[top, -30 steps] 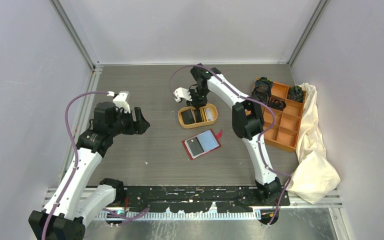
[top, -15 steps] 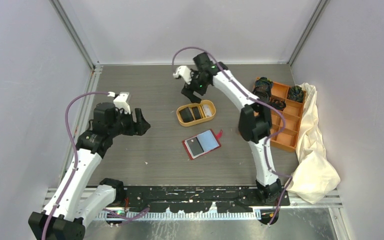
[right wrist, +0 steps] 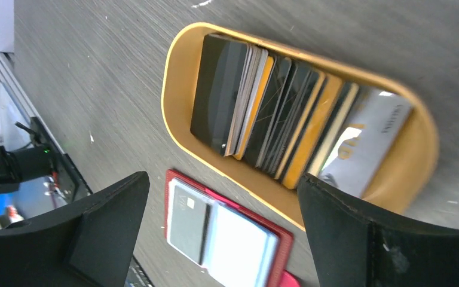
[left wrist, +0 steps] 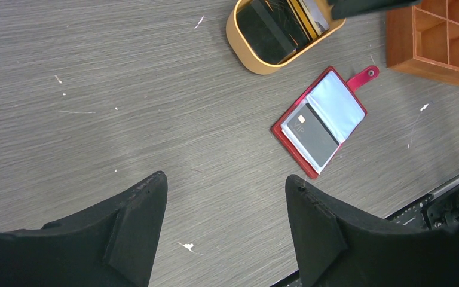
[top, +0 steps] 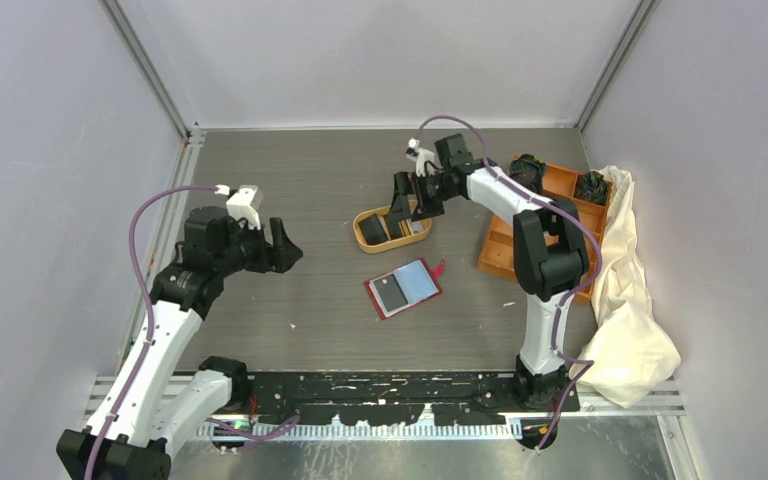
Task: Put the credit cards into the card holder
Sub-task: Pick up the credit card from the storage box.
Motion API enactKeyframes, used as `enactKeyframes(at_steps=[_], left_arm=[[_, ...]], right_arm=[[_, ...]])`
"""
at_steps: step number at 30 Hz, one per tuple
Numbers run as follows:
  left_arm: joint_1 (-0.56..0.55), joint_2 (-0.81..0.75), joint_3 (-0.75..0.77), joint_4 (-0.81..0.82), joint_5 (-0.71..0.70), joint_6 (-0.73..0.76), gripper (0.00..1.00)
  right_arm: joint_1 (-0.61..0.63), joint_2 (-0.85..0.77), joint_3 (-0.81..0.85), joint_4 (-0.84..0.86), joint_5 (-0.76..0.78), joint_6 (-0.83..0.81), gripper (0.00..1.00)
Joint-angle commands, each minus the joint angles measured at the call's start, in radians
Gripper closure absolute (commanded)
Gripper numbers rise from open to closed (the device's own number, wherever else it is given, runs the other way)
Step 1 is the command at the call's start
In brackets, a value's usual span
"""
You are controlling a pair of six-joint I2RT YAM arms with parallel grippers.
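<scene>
Soft, even light from overhead keeps the desk [top: 300, 290] bright, with only faint, short shadows beneath the arms. The top view is sharp. Up close, the right claw [right wrist: 220, 182] and left claw [left wrist: 226, 178] are featureless black and slightly soft-edged. A pale card [right wrist: 364, 137] carries mild glare.

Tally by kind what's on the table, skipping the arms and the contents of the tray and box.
red card holder: 1
black card in it: 1
orange oval tray: 1
orange compartment box: 1
cream cloth: 1
Total: 5
</scene>
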Motion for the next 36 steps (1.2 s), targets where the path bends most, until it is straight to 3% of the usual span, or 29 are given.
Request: enactKeyframes(at_steps=[1, 6, 10, 21, 26, 36], left_arm=[[0.010, -0.011, 0.002, 0.030, 0.022, -0.007, 0.27], [0.014, -0.007, 0.001, 0.031, 0.026, -0.008, 0.27], [0.017, 0.001, 0.001, 0.031, 0.033, -0.008, 0.27], [0.021, -0.001, 0.001, 0.033, 0.037, -0.010, 0.27], [0.023, 0.002, 0.001, 0.033, 0.040, -0.011, 0.27], [0.025, 0.004, 0.000, 0.032, 0.038, -0.010, 0.28]], right_arm=[[0.030, 0.000, 0.003, 0.168, 0.014, 0.178, 0.01], [0.048, 0.042, 0.015, 0.144, 0.149, 0.184, 0.01], [0.064, 0.067, 0.044, 0.099, 0.237, 0.170, 0.09], [0.119, 0.123, 0.102, 0.031, 0.419, 0.169, 0.09], [0.116, 0.139, 0.102, 0.043, 0.307, 0.201, 0.11], [0.085, 0.115, 0.065, 0.169, 0.025, 0.363, 0.35]])
